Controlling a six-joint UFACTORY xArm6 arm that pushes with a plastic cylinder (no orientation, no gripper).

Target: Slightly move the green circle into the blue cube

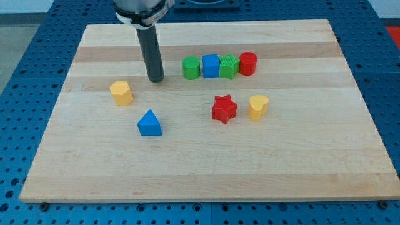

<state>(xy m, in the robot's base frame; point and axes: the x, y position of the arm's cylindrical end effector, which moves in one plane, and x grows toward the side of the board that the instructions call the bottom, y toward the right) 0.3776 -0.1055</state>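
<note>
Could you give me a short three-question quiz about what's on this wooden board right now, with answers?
1. True or false: my tip touches the green circle.
2. Which block sits directly on the view's right of the blue cube? A) red star B) ridged green block C) yellow hexagon
3. How many yellow blocks are there?

Key
1. False: the tip stands apart, on the view's left of the circle.
2. B, the ridged green block.
3. Two: the yellow hexagon and the yellow heart.
</note>
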